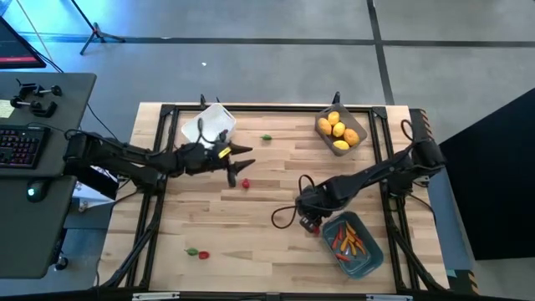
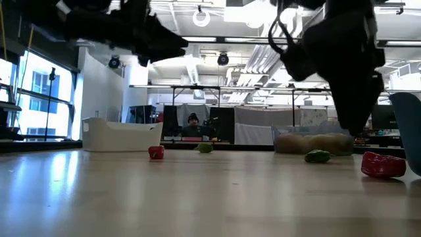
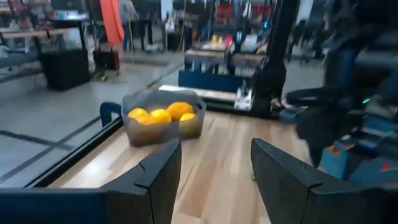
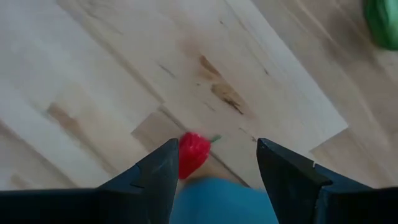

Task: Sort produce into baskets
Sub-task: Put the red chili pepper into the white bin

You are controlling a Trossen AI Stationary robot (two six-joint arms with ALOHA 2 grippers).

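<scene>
Right gripper hangs open over a red piece that lies on the table just beside the blue basket. Nothing is gripped yet. I judge the step is picking this piece.

To do it well I centre first: the piece sits nearer one finger, so I shift until it is midway, then drop straight down and close low on the body, not the thin green stem. I keep the fingers off the basket rim; it looks close and a nudge could push the basket.

Left gripper hovers open and empty near the white basket, facing the grey basket of yellow fruit. Another red piece lies near it on the table.

Hard to make out:
- From above, the right arm hides its target piece.
- I can't tell by eye exactly how high the fingers stand above the wood.
- A green piece is cut off at the frame edge.
- What kind of produce the small pieces are.
</scene>
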